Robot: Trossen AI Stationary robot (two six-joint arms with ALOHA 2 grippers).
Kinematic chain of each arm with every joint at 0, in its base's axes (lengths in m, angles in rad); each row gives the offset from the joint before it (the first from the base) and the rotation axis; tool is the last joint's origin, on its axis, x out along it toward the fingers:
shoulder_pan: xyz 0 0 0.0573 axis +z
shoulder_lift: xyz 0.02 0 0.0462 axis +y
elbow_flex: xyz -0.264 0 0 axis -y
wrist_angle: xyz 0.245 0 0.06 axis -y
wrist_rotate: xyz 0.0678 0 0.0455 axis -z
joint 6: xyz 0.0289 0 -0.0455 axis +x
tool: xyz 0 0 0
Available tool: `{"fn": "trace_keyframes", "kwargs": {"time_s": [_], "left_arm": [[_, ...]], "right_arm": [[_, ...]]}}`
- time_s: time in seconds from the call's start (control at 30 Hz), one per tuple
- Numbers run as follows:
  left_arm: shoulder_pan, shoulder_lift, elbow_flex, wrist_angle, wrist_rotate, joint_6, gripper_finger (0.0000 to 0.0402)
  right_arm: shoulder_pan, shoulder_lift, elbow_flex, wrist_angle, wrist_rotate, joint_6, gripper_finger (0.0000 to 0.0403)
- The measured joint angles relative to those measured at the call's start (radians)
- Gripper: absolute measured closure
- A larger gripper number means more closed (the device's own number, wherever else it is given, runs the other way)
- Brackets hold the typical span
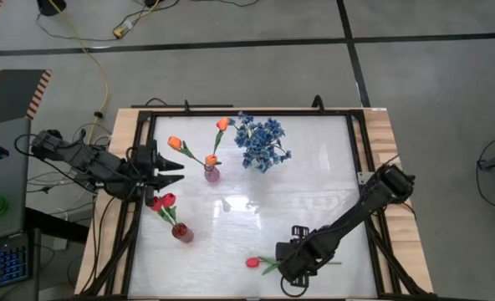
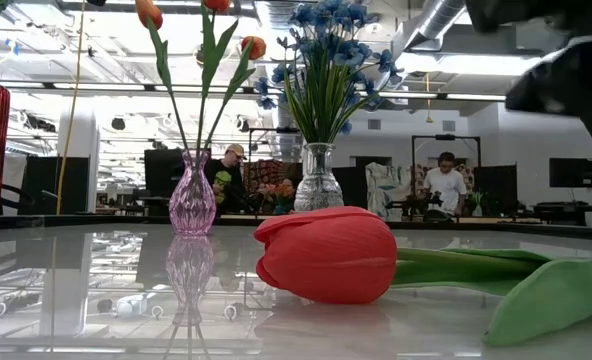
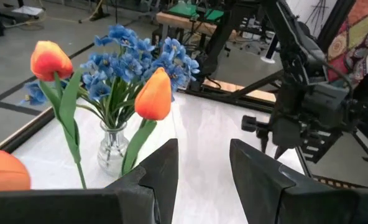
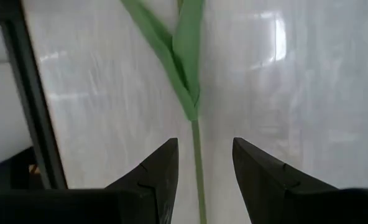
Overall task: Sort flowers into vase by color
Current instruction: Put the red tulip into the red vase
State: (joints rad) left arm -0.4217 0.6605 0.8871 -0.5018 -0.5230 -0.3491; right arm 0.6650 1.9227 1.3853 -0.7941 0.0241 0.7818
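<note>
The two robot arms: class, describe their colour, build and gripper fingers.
Both arms are black, jointed segments with black cables alongside. The left gripper and the right gripper each end in two dark, wedge-shaped fingers tapering to blunt tips. No markings are visible.

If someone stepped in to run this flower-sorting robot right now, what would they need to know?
Right gripper: open, fingers either side of the stem of the red tulip lying on the table's near side.
Left gripper: open, empty, waiting at the left edge.
Done: three orange tulips in the pink vase; blue blossoms in the clear vase; red tulips in the red vase.
Left: grip the lying tulip and put it in the red vase.
</note>
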Motion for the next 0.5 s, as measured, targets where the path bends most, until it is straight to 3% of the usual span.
{"fn": "trace_keyframes", "kwargs": {"time_s": [0.37,0.5], "left_arm": [[0.0,0.0,0.0,-0.001,0.023,-0.002,0.027],[0.0,0.0,0.0,-0.003,0.025,-0.002,0.027]], "right_arm": [[-0.005,0.094,0.001,0.04,-0.046,-0.005,0.0227],[-0.019,0.09,0.001,0.038,-0.049,-0.02,0.0251]]}}
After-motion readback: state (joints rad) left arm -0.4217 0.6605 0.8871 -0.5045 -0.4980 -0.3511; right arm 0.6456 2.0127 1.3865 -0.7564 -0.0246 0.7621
